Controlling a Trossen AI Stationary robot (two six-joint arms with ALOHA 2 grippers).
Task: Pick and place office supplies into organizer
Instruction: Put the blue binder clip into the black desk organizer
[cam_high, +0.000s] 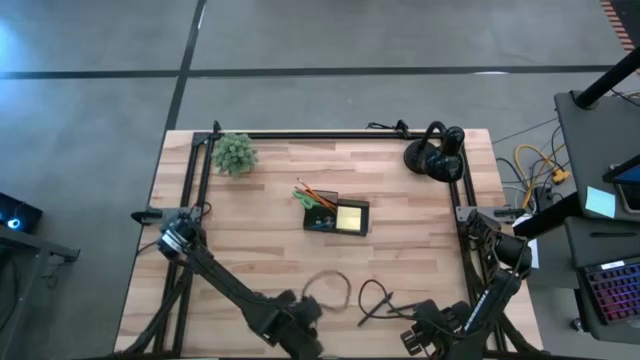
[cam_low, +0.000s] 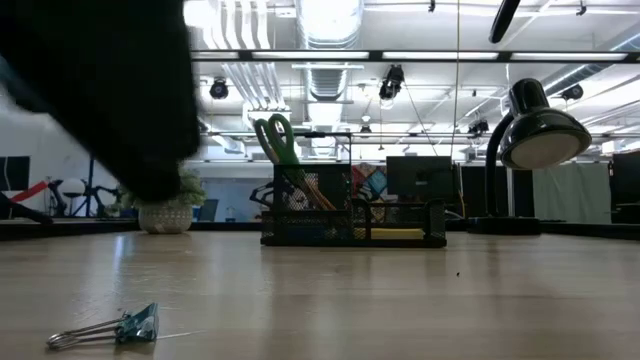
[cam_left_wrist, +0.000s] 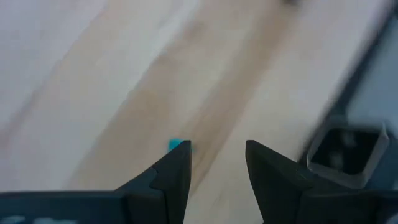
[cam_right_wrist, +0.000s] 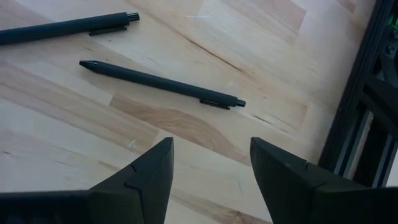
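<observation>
Nearest the front edge of the wooden table (cam_high: 420, 215), both dark arms are folded low. The left end effector (cam_left_wrist: 216, 163) hangs just above the wood with its two fingers spread and nothing between them; a tiny blue piece (cam_left_wrist: 179, 145) lies just beyond one fingertip, which suggests the arm is lined up to pick it. From table height this looks like a blue binder clip (cam_low: 136, 324) with metal handles, lying flat and alone near the front. To the right, the right end effector (cam_right_wrist: 211, 163) also hovers low, fingers spread and empty, facing two black pens (cam_right_wrist: 163, 85) that lie flat on the wood, near each other but apart. Seen from above, the pens (cam_high: 376, 299) sit near the front edge, so that arm seems to be staged for them. Farther back, at the middle of the table, stands the black organizer (cam_high: 336, 215). It already holds a yellow sticky-note pad (cam_high: 350, 217) in its right-hand compartment, while orange pencils (cam_high: 312, 192) and green-handled scissors (cam_low: 275, 139) stand tilted in its left part, leaning out because they are taller than the walls. Beyond, a small potted plant (cam_high: 235, 153) sits at the far left corner and a black desk lamp (cam_high: 437, 152) at the far right.
</observation>
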